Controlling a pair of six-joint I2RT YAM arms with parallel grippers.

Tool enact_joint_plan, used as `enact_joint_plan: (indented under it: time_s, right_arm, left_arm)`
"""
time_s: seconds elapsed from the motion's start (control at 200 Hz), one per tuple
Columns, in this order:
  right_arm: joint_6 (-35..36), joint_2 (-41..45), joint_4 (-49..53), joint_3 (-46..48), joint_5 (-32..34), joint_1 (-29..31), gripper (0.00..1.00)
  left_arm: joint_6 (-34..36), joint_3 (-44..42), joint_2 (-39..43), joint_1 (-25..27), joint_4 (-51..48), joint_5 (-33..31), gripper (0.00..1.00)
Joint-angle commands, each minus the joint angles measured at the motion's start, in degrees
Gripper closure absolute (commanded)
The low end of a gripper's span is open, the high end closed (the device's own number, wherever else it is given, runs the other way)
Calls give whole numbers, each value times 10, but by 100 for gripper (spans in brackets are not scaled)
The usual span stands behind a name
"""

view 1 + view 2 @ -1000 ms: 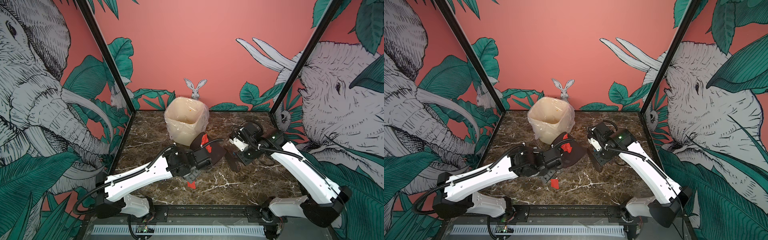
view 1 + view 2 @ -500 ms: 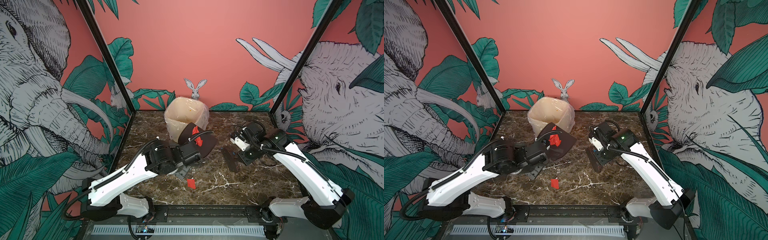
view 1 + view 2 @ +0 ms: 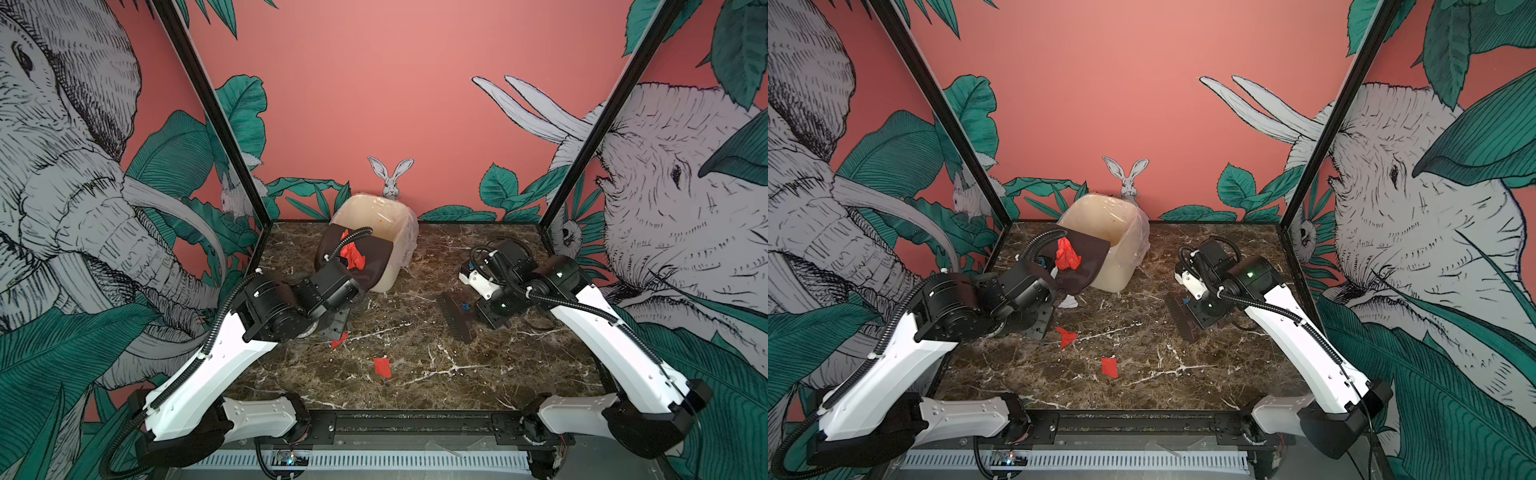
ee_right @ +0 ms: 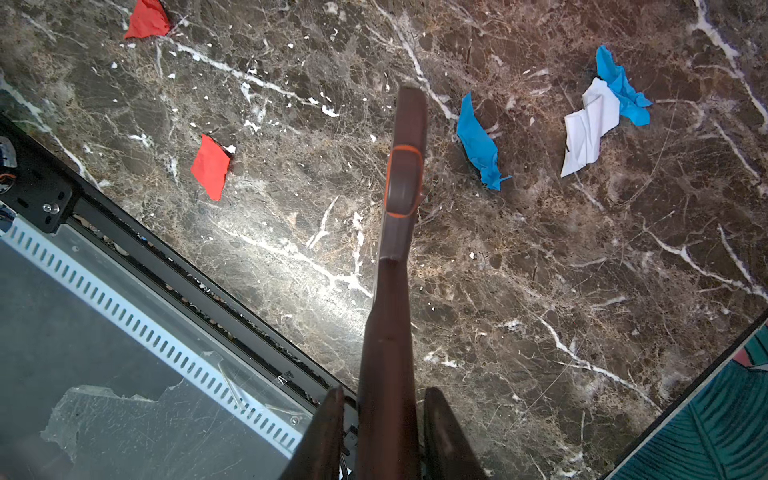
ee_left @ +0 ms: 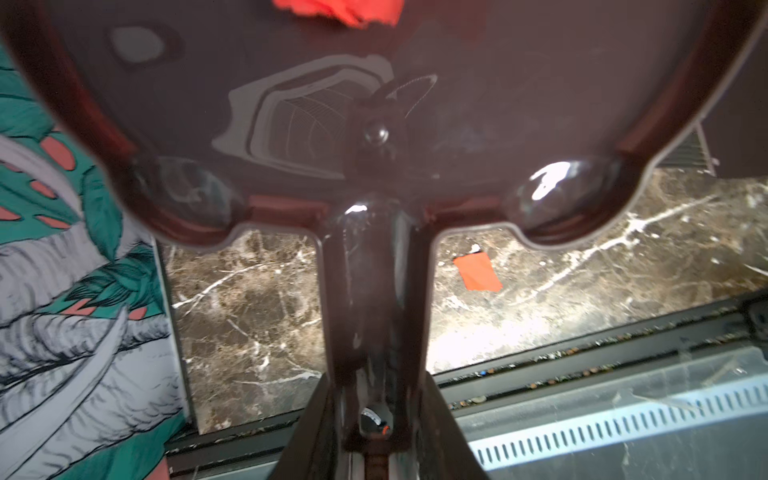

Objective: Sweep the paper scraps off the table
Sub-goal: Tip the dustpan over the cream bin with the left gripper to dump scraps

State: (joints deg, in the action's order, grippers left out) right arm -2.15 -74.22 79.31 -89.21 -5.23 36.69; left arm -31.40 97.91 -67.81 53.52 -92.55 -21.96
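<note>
The left gripper [image 5: 376, 401] is clamped narrow on the handle of a dark dustpan [image 3: 376, 259]. The pan is raised and tilted over the near rim of the cream bin [image 3: 392, 270] at the far middle of the table [image 3: 457, 386], with a crumpled red scrap [image 3: 352, 257] in it. The right gripper [image 4: 386, 411] is closed on the handle of a brush [image 3: 455, 318] at right, and more paper scraps [image 3: 382, 368] lie on the marble: two red near the middle, a white scrap [image 3: 1068, 302] under the left wrist, and a blue scrap [image 4: 478, 141] by the brush.
</note>
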Motion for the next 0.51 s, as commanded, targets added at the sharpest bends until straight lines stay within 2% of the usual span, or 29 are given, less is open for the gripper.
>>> enact_joint_plan:
  time_s: [0.0, 0.305, 0.5]
  right_arm:
    - [11, 6, 3, -23, -10, -4, 100]
    - [14, 19, 14, -26, -14, -5, 100]
    - [14, 29, 16, -18, -17, -6, 100]
  left_arm:
    - [52, 34, -4, -51, -107, -9, 100]
    - [187, 84, -57, -201, -82, 18, 100]
    - [251, 141, -108, -278, -54, 44, 100]
